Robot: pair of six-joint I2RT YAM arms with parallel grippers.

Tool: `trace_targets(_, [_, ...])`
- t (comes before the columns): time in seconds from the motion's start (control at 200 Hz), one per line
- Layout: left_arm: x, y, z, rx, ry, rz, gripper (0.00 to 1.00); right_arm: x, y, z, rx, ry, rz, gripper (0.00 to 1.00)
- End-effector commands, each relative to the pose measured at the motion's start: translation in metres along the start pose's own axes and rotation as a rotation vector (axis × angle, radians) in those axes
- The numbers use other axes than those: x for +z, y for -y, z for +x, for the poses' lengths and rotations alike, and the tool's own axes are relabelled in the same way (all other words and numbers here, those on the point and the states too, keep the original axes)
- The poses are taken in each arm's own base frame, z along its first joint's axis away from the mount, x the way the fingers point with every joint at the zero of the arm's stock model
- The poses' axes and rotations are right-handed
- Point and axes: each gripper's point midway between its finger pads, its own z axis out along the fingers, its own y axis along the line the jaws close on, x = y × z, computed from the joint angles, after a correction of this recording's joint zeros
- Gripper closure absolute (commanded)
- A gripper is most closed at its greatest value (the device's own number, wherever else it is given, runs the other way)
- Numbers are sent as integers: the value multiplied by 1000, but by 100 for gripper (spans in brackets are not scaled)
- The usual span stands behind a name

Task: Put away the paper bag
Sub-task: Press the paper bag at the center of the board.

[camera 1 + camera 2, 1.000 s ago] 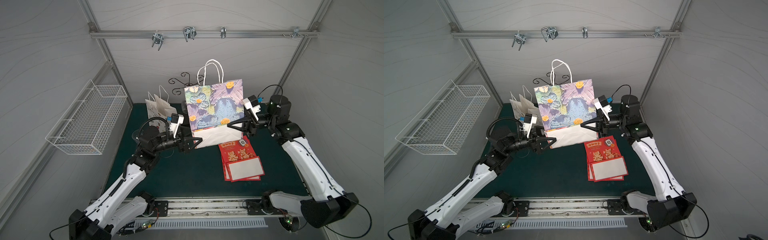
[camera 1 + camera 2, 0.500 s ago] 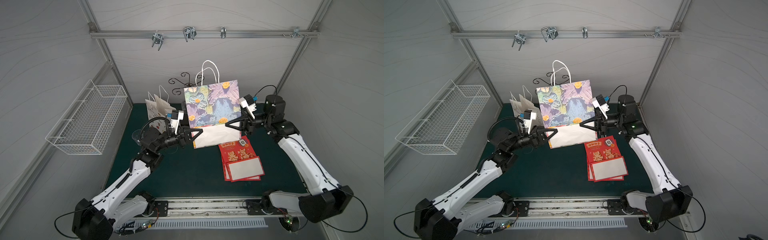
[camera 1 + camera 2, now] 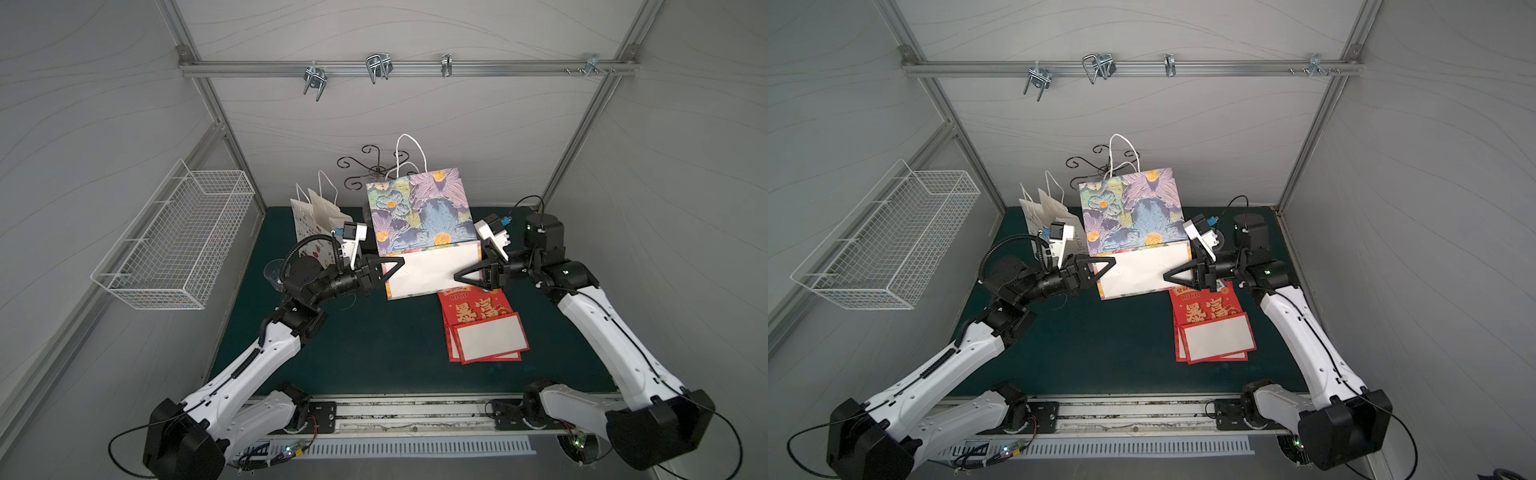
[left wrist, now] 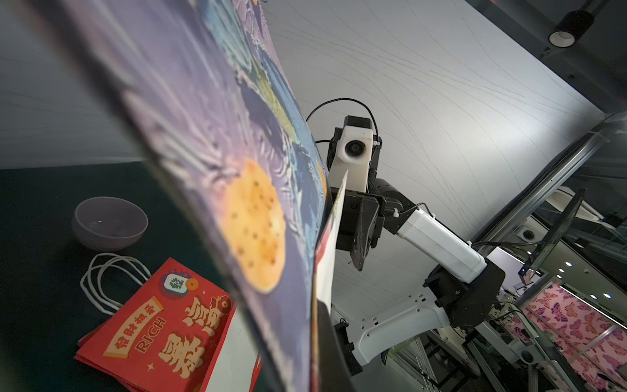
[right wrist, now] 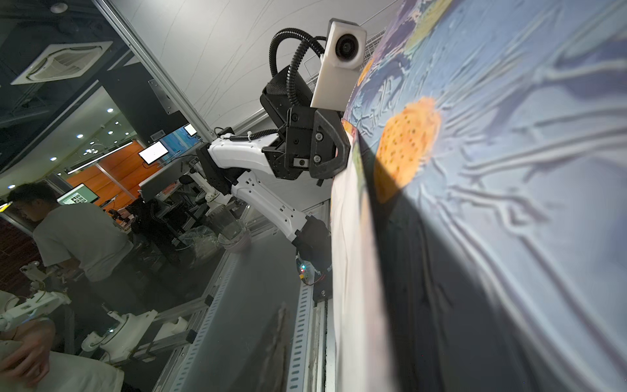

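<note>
Paper bag (image 3: 419,216), folded flat, upright between left pincer (image 3: 398,264) and right pincer (image 3: 458,276)

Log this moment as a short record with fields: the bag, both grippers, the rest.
bag: floral paper bag, upright, handles up
left gripper: shut on the bag's side edge
right gripper: at the opposite edge; grip unclear
flat on mat: red bags
beside left gripper: small white bags, standing
wall: wire basket

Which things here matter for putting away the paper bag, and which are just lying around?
For the job: floral paper bag, left hand, right hand.
Lying about: red bags, white bags, bowl, clear glass.
</note>
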Motion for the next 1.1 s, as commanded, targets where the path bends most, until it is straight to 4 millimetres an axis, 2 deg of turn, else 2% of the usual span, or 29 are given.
trace_targets(0.0, [-3, 5, -9, -7, 34, -7, 100, -1, -4, 7, 18, -1, -6, 82])
trace_targets(0.075, [-2, 3, -5, -23, 12, -11, 100, 0, -3, 7, 29, -1, -14, 100])
trace_targets(0.235, [-4, 5, 2, -24, -17, 1, 100, -1, -4, -2, 3, 15, -13, 100])
trace_targets(0.32, [-5, 8, 5, -22, -26, 10, 100, -4, -3, -12, -10, 35, 8, 60])
trace_targets(0.36, [-6, 9, 7, -19, -34, 18, 100, -5, -3, -17, -24, 44, 18, 54])
trace_targets(0.41, [-6, 10, 10, -17, -51, 26, 100, -7, -4, -23, -46, 56, 23, 53])
trace_targets(0.46, [-6, 11, 14, -16, -71, 32, 100, -8, -4, -28, -64, 66, 28, 54])
trace_targets(0.525, [-6, 13, 18, -16, -98, 46, 100, -9, -4, -33, -67, 72, 26, 61])
trace_targets(0.69, [-7, 13, 26, -33, -144, 48, 100, -10, 2, -34, -65, 76, 39, 100])
trace_targets(0.865, [-9, 11, 32, -34, -164, 39, 100, -11, 1, -38, -84, 89, 60, 100])
trace_targets(0.92, [-9, 10, 35, -34, -176, 35, 100, -12, 2, -43, -91, 97, 77, 84])
trace_targets(0.965, [-10, 9, 37, -34, -185, 31, 100, -13, 3, -46, -97, 102, 87, 77])
trace_targets(1.02, [-10, 8, 40, -37, -198, 33, 100, -13, 3, -51, -110, 108, 95, 75])
trace_targets(1.096, [-10, 9, 42, -34, -209, 39, 100, -14, 2, -56, -123, 114, 98, 78])
